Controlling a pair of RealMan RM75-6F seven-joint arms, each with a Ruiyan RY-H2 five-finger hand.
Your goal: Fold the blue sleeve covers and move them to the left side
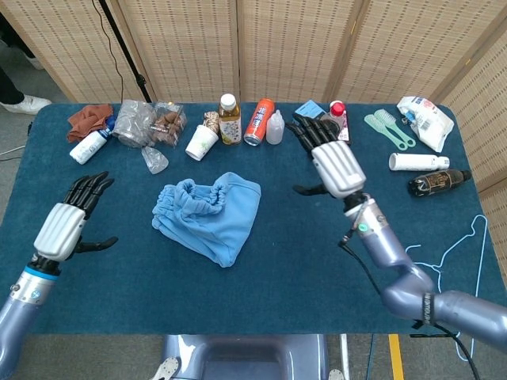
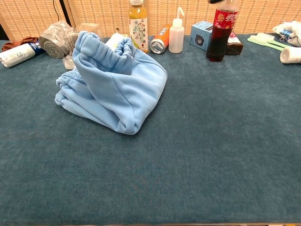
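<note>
The blue sleeve covers (image 1: pixel 208 216) lie folded in a bundle left of the table's middle, elastic cuffs bunched along the top; the chest view shows the same sleeve covers (image 2: pixel 112 88) untouched. My right hand (image 1: pixel 329 162) hovers right of the bundle, well clear of it, fingers spread and holding nothing. My left hand (image 1: pixel 70 224) floats over the table's left part, fingers apart and empty, a short way left of the bundle. Only a fingertip of my right hand appears in the chest view.
Along the far edge stand a paper cup (image 1: pixel 201 142), tea bottle (image 1: pixel 230 119), orange can (image 1: pixel 258 122), squeeze bottle (image 1: pixel 275 127), blue box (image 1: pixel 307 116) and cola bottle (image 1: pixel 325 136). Plastic bags (image 1: pixel 135 123) and a brown cloth (image 1: pixel 88 119) sit far left. A blue hanger (image 1: pixel 455 265) lies at right.
</note>
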